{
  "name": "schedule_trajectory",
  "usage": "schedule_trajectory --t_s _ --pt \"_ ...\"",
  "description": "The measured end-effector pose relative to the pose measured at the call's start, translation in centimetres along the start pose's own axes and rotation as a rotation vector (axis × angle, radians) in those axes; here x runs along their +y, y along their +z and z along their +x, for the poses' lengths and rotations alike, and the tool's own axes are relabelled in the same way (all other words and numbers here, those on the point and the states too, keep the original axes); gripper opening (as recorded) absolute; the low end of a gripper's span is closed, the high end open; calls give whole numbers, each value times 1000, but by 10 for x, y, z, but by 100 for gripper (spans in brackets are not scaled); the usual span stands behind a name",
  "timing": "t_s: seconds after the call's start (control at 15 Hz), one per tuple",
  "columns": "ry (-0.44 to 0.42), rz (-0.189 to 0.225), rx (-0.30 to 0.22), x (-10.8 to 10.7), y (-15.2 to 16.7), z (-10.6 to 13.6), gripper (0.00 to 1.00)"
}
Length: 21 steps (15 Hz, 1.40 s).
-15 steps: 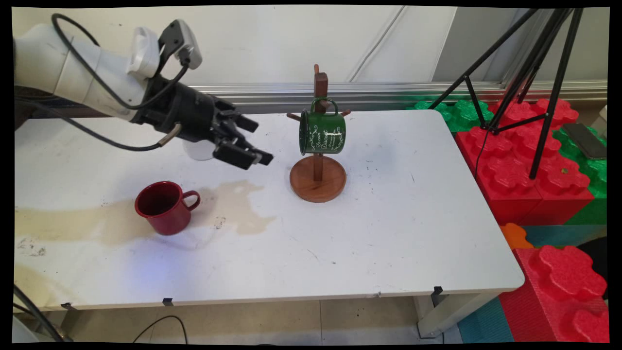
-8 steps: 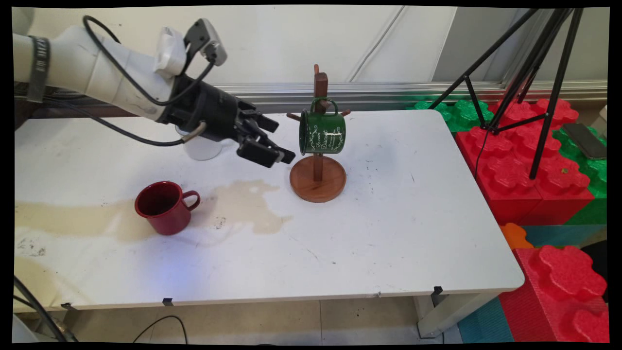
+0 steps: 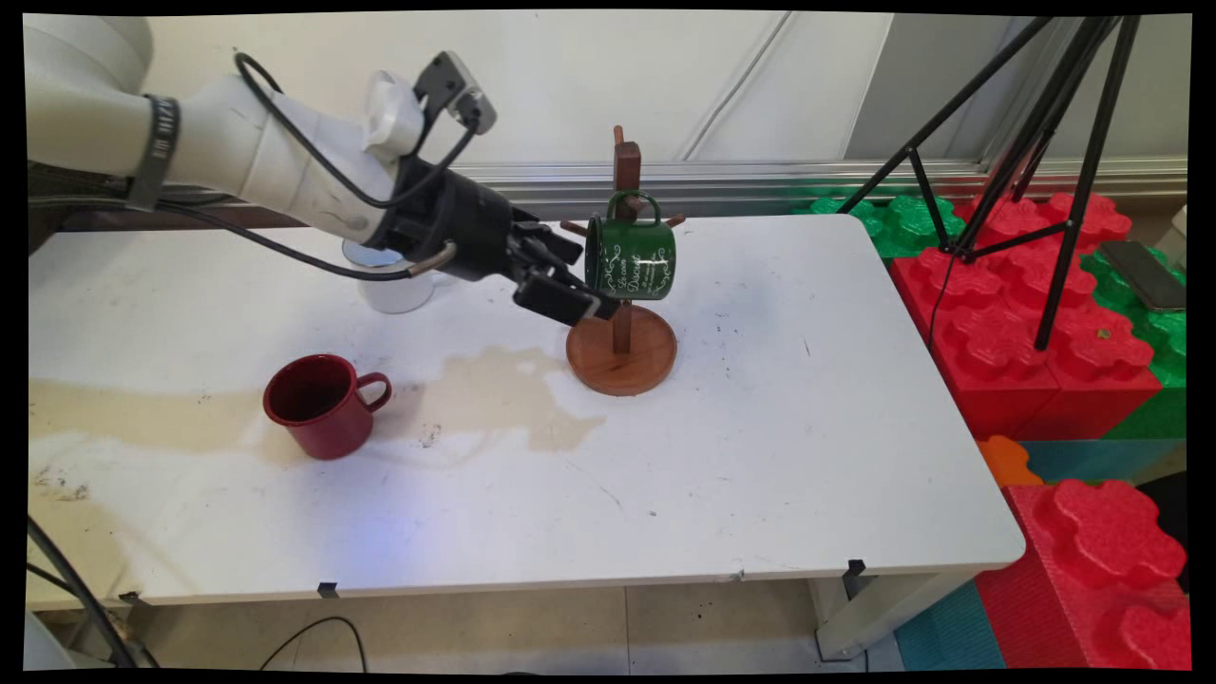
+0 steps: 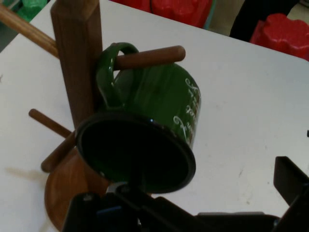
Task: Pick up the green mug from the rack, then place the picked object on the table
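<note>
Near the table's far edge, the green mug hangs by its handle on a peg of the wooden rack, lying on its side with the open mouth turned to the gripper. The gripper is just beside the rim. Its fingers stand apart, one in front of the mouth and the other outside the mug's wall, and they hold nothing. I cannot tell if the lower finger already touches the rim.

The mug looks like enamelled metal, so I judge it light, stiff and rather slippery. It may swing on the peg if pushed. The rim or wall seems the best place to take hold, because the handle is occupied by the peg.

Further left, a red mug stands upright beside the arm's brownish shadow, and a white cup stands behind the arm, partly hidden.
</note>
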Motion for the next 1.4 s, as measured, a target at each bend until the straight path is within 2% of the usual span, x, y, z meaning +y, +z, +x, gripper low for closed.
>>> schedule_trajectory --t_s 0.8,0.87,1.4 --pt "-49 -20 17 -3 36 7 100" --pt "-53 -22 20 -3 36 8 0" --pt "-55 -5 30 -4 31 8 0"
